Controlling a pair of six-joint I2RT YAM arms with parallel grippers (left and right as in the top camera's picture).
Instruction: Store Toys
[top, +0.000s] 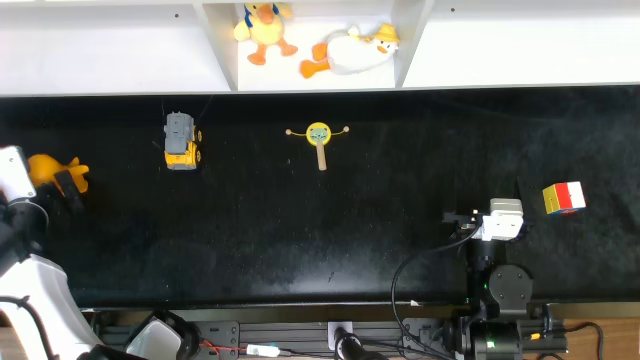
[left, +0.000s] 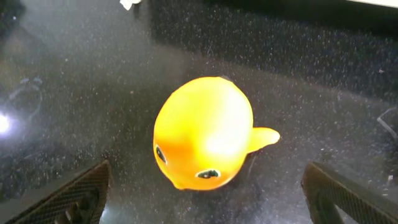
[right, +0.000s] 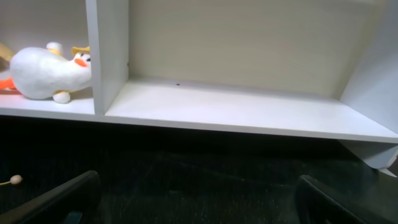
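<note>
The left gripper (left: 206, 180) stood wide open, with the orange whale toy (left: 205, 140) lying on the black table (left: 74, 93) just ahead, between its fingers. The right gripper (right: 196, 190), likewise spread open, faced the white shelf (right: 249, 109).

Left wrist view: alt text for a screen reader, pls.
A round orange toy animal with small eyes and a stubby fin lies on the black tabletop, centred in front of the open left pincer.
</note>
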